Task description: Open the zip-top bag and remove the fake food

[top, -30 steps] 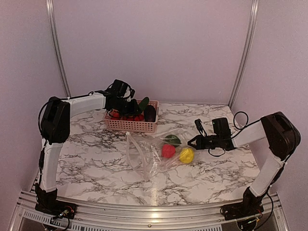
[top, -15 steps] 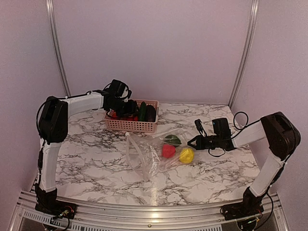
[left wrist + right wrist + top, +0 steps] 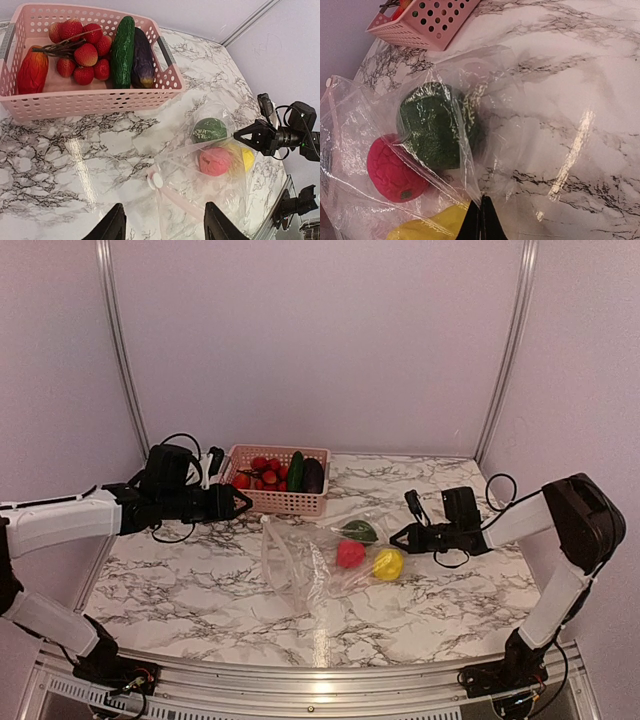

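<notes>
Three pieces of fake food lie inside the zip-top bag [image 3: 300, 575]: one green piece [image 3: 357, 531], one red piece [image 3: 350, 554] and one yellow piece [image 3: 388, 562], bunched together at the bag's right end. The bag itself lies crumpled on the marble table [image 3: 190, 590], in front of the pink basket [image 3: 285, 503] and apart from it, with its zip strip at the left end. Four more items sit in the one basket — a cucumber [image 3: 122, 50] and an eggplant [image 3: 142, 52] side by side at the right, a cluster of red berries [image 3: 82, 52] in the middle and a red-orange piece [image 3: 32, 70] against the left wall. Of the two arms, the right gripper [image 3: 481, 220] has its fingers pressed together on a fold of the bag's film just beside the yellow piece. The left gripper [image 3: 243, 502] hovers over the table at the basket's near-left corner, fingers parted and holding nothing — bare marble lies between it and the bag's zip end.
</notes>
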`<state>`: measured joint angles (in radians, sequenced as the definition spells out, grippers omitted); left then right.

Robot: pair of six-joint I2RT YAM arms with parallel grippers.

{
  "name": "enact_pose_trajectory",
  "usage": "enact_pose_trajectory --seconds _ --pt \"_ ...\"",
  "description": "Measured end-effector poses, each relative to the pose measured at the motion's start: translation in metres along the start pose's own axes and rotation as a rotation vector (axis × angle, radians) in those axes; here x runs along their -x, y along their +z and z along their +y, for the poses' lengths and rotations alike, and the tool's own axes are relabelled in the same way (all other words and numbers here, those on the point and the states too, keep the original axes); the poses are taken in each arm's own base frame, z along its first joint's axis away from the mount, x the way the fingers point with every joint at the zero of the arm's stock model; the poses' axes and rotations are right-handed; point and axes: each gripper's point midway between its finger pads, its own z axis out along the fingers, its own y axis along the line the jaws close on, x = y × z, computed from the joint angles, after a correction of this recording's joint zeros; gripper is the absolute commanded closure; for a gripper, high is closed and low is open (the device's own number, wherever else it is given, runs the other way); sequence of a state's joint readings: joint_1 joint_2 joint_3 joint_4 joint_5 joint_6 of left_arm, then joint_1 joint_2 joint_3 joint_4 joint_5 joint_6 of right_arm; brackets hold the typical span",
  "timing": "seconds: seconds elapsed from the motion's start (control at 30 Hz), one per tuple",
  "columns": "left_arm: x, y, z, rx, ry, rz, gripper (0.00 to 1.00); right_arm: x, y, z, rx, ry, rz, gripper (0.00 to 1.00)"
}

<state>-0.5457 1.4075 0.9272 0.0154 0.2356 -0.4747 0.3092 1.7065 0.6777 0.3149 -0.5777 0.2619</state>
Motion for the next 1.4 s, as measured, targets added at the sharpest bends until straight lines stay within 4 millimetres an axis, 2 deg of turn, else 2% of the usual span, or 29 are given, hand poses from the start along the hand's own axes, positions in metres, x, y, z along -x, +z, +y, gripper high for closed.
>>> enact_pose_trajectory --seconds 0.2,0.33,0.5,0.7,0.9,1.07,1.27,1.4 --pt "-0.058 -0.027 -0.007 -0.052 0.002 0.030 0.57 -0.002 -0.002 0.001 0.000 0.001 0.001 1.00" --pt "-0.089 -0.029 -0.012 -0.091 -0.006 0.056 0.64 -0.001 -0.002 0.001 0.002 -0.001 -0.002 1.00" --pt "-0.118 -0.010 -0.018 -0.138 -0.036 0.108 0.69 -0.001 -0.002 0.002 0.006 0.003 0.000 1.00" --pt "-0.140 0.034 -0.024 -0.171 -0.062 0.178 0.70 -0.004 0.000 0.007 0.019 0.001 0.011 1.00" --pt "-0.138 0.080 -0.039 -0.225 -0.062 0.194 0.70 -0.012 0.011 0.016 0.041 -0.006 0.050 1.00" --pt "-0.137 0.111 -0.053 -0.284 -0.062 0.192 0.66 -0.020 0.027 0.027 0.069 -0.021 0.096 1.00" --pt "-0.136 0.136 -0.071 -0.360 -0.062 0.195 0.50 -0.024 0.041 0.038 0.095 -0.038 0.126 1.00" --pt "-0.132 0.145 -0.086 -0.405 -0.047 0.191 0.42 -0.027 0.046 0.042 0.104 -0.042 0.140 1.00"
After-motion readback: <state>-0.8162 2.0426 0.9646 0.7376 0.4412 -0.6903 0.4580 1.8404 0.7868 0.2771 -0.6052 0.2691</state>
